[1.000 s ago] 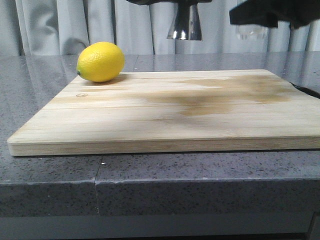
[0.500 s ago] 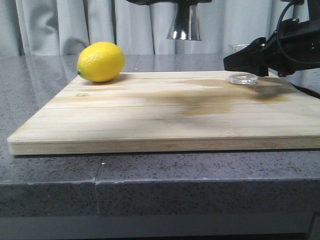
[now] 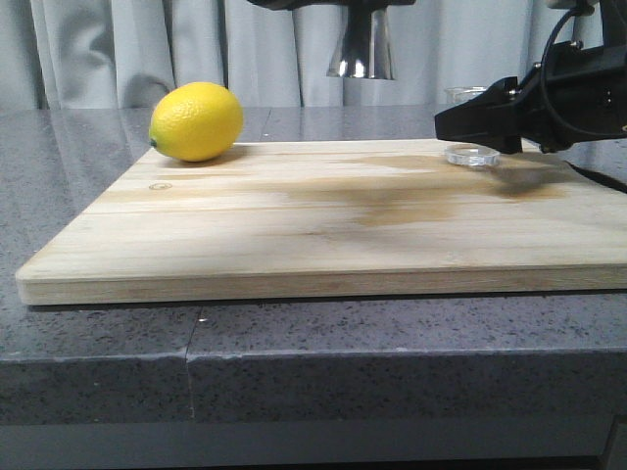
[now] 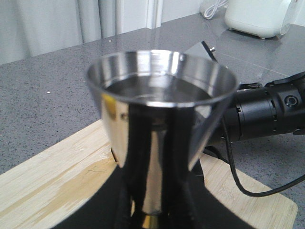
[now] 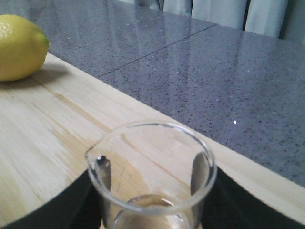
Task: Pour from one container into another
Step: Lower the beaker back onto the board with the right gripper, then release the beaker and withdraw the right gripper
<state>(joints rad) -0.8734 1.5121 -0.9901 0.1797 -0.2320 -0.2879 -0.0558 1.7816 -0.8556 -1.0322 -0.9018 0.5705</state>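
The left fingers (image 4: 152,210) grasp the shiny steel hourglass jigger (image 4: 159,119) aloft at centre; the right fingers (image 5: 151,191) clasp the small clear glass beaker (image 3: 472,152) resting on the pale wooden board (image 3: 323,225), far right.

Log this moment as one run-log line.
left gripper: holds jigger aloft, liquid inside | right gripper: holds beaker on board | lemon: far-left corner

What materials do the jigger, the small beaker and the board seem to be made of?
The jigger looks like polished steel: mirror-like reflections, and a gold band low on its waist. The beaker looks like clear glass: the board shows through its wall. The cutting board looks like unvarnished pale wood, with visible grain and a darker damp-looking stain.
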